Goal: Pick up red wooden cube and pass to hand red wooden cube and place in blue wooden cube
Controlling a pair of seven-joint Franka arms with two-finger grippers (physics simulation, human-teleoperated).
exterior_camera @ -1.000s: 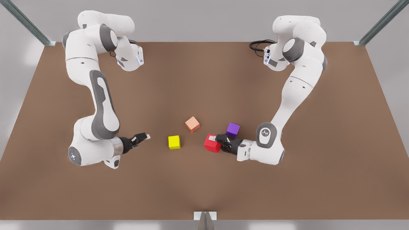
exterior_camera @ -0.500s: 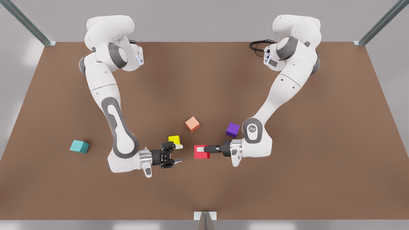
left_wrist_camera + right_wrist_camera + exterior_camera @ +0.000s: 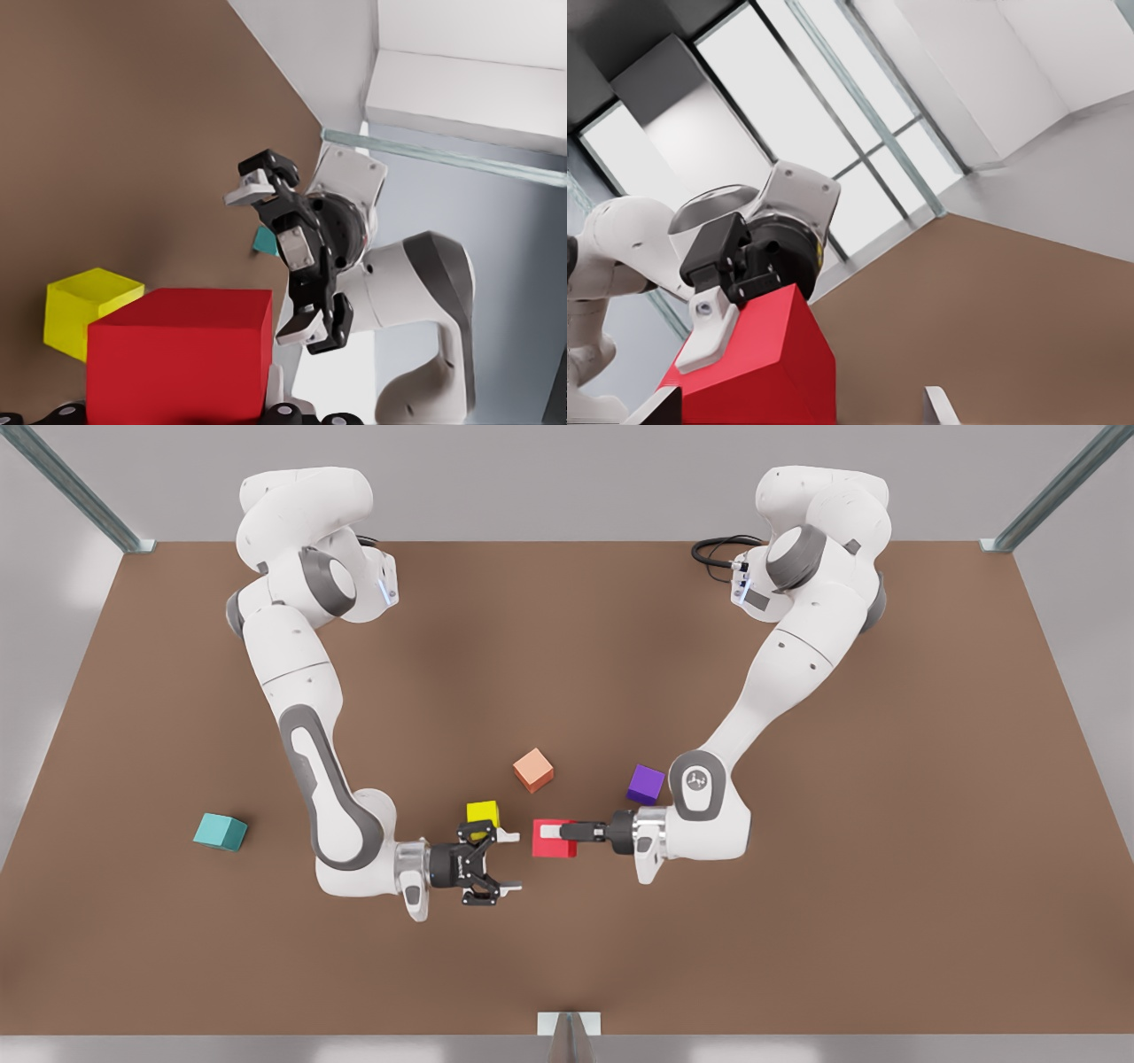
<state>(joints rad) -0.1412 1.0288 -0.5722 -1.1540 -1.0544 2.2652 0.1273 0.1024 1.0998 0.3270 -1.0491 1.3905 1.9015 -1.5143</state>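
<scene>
- Lower left of the front view: the blue wooden cube [image 3: 220, 832] is lying on the table, well apart from both arms and waiting for the drop.
- Lower centre: my right pincer [image 3: 507, 861], the hand, is closing in on the cube, its fingers spread wider than half a second ago and gripping nothing.
- Just right of it: my left pincer [image 3: 560, 834] is holding the red wooden cube [image 3: 551, 843] clamped in the air, edging it closer, so I judge the handover is near.
- The left pincer's far finger is hiding behind the cube.

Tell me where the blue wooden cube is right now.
The blue wooden cube sits on the table at the front view's far left, alone, well left of the yellow cube.
</scene>
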